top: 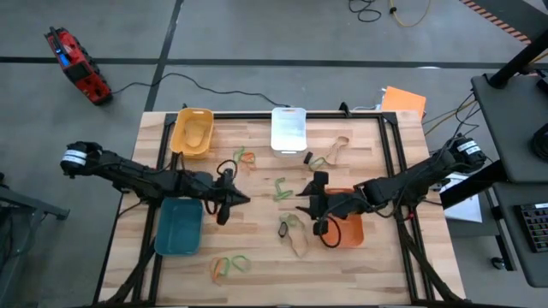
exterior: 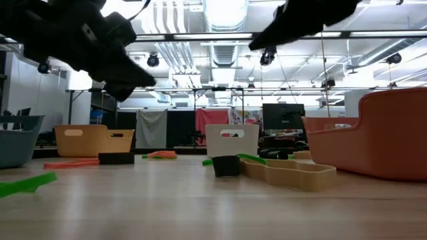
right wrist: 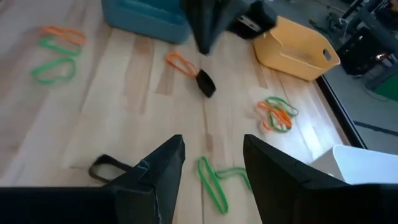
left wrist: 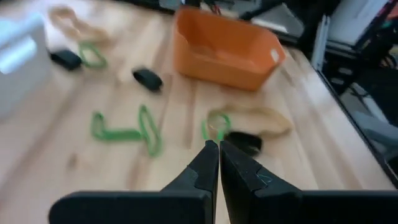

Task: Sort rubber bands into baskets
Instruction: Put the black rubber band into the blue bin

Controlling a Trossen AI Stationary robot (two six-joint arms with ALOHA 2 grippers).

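Note:
Four baskets stand on the wooden table: yellow (top: pixel 193 131), white (top: pixel 288 130), teal (top: pixel 180 224) and orange (top: pixel 347 227). Rubber bands lie loose between them: a green one (top: pixel 282 188), a green and orange bunch (top: pixel 242 158), a tan one (top: pixel 330 152), a tan, green and black cluster (top: pixel 293 233), and an orange and green pair (top: pixel 229 265). My left gripper (top: pixel 242 202) hovers mid-table, shut and empty (left wrist: pixel 219 155). My right gripper (top: pixel 301 204) faces it, open and empty (right wrist: pixel 211 165), above the green band (right wrist: pixel 214 177).
A black frame (top: pixel 390 154) runs along the table's edges. In the low view, the tan band (exterior: pixel 293 173) and a small black band (exterior: pixel 227 165) lie to the left of the orange basket (exterior: pixel 380 133). There is bare wood at the near centre of the table.

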